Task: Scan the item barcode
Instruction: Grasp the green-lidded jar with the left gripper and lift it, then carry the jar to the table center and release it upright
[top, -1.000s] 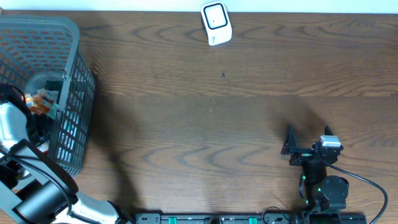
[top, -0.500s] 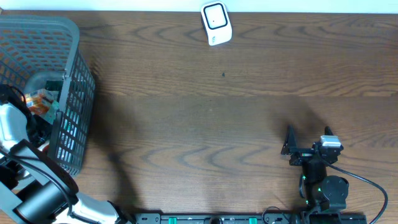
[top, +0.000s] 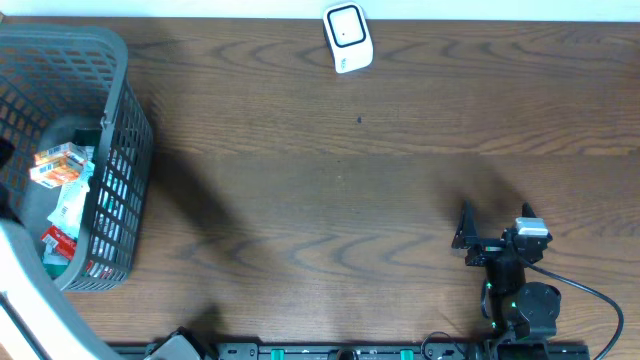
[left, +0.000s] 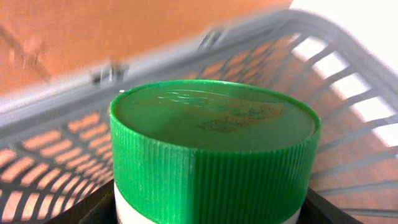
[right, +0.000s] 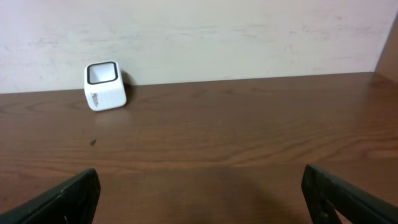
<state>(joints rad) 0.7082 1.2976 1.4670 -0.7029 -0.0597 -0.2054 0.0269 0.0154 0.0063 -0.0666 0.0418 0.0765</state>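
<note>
Ok so starting at the left: the grey mesh basket (top: 118, 170) is partly cut off by the frame edge. It has a few crumpled packets (top: 58, 165) in it, with orange and red print that's way too small to read from overhead. Just below the basket a white bit of the left arm (top: 18, 290) pokes in. The rest of it is out of frame, so its tool doesn't show from above at all.

The left wrist cam helps. The left tool (left: 205, 210) is clamped on a green-capped jar (left: 211, 124), with just the dark fingers (left: 81, 211) peeking out at the bottom corners either side of it. That's the item to scan. The basket's mesh wall is blurry behind it, and I can't tell if it's still inside the basket or clear of it. There's something embossed on the cap top, unreadable. Only a sliver of the white body shows under the cap.

Well right of the basket, at the far edge of the table (top: 350, 200), sits the white scanner (top: 347, 38). The right wrist cam shows a tiny grey mark on its side, can't read it. Farthest from the basket, by the near edge, the right tool (top: 496, 225) is spread wide over bare wood.
</note>
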